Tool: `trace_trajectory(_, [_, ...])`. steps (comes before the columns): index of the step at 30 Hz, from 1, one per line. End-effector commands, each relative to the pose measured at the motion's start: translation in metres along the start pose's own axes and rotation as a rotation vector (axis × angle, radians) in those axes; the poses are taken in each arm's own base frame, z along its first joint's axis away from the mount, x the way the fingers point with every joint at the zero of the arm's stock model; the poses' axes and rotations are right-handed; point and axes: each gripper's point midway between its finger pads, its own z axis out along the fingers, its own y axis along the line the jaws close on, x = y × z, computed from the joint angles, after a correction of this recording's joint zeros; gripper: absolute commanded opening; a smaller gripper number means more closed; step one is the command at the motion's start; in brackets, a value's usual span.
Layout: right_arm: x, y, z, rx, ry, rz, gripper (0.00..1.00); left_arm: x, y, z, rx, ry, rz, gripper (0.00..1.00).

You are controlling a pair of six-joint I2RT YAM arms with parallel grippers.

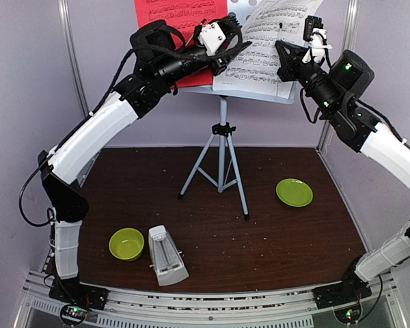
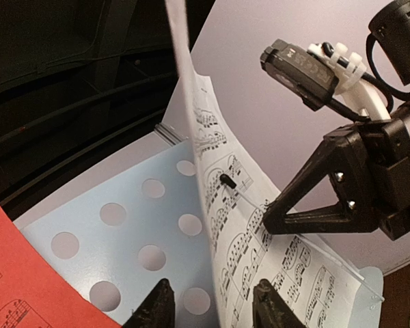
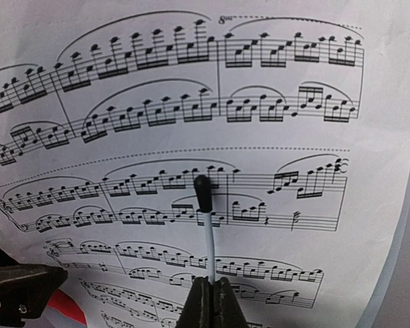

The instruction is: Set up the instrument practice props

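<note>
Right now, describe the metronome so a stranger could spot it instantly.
Start at the dark brown table, then go to its near edge, left of the music stand. The metronome sits just right of the lime-green bowl; it alone is white and tapered, while the bowl is round and green.

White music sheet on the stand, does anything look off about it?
Yes. The white sheet is not flat on the stand: its left edge bows forward, away from it, beside the red sheet.
</note>
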Motion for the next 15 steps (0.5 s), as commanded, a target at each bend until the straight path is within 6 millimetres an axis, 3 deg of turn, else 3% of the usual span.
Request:
trace_trajectory(1, [0.013, 0.008, 0.004, -0.026, 0.041, -0.008, 0.00, -0.029, 0.037, -0.016, -0.083, -0.037, -0.005, 0.44])
trace_trajectory(4, [0.013, 0.009, 0.005, -0.025, 0.041, -0.004, 0.00, -0.031, 0.042, -0.020, -0.104, -0.029, -0.013, 0.52])
trace_trajectory(10, [0.014, 0.010, 0.005, -0.012, 0.043, 0.003, 0.18, -0.040, 0.048, -0.028, -0.123, -0.025, -0.016, 0.67])
trace_trajectory(12, [0.014, 0.010, 0.004, -0.010, 0.043, 0.004, 0.25, -0.042, 0.047, -0.030, -0.123, -0.023, -0.018, 0.80])
trace_trajectory(15, [0.012, 0.009, 0.003, -0.003, 0.037, 0.005, 0.30, -0.045, 0.047, -0.033, -0.124, -0.021, -0.019, 0.87])
